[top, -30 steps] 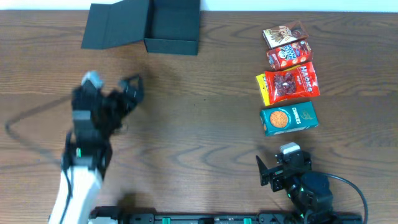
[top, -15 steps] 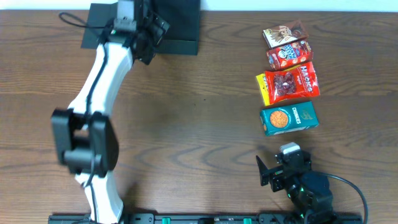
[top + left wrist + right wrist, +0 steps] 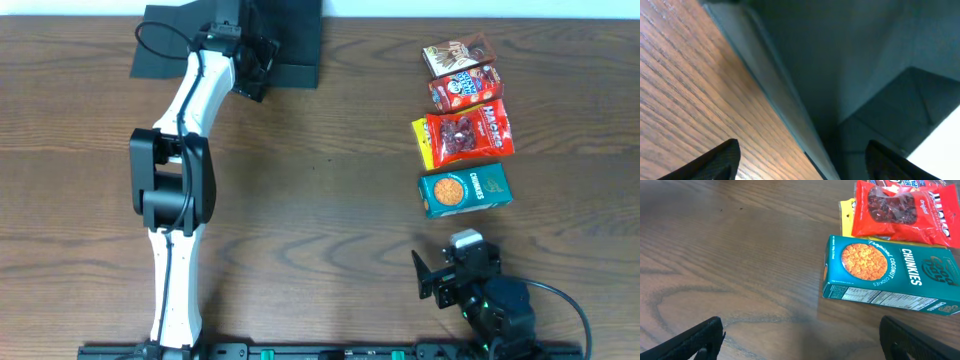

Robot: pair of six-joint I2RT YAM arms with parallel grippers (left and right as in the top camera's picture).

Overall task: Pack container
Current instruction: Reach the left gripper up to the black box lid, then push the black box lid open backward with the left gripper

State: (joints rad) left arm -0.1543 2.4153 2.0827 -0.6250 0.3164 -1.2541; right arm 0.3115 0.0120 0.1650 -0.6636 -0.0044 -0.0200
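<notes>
**Left hand straddling the container's front wall, fingers spread**

The container (image 3: 295, 75) sat right under the left hand (image 3: 252, 62), with its lid flap (image 3: 170, 45) lying open on the desk (image 3: 330, 200) to that hand's left. In the wrist view, 1 fingertip stood outside the wall and 1 appeared to stand inside, apart and pinching nothing. The box looked like thin matte cardboard: light, fairly stiff, not slippery, but likely to slide or dent under a hard squeeze. The wall rim near a corner seemed the best hold, not the floppy flap. The right hand (image 3: 428, 278) sat spread wide and empty, with the cookie box (image 3: 465, 190) just ahead of it.
</notes>
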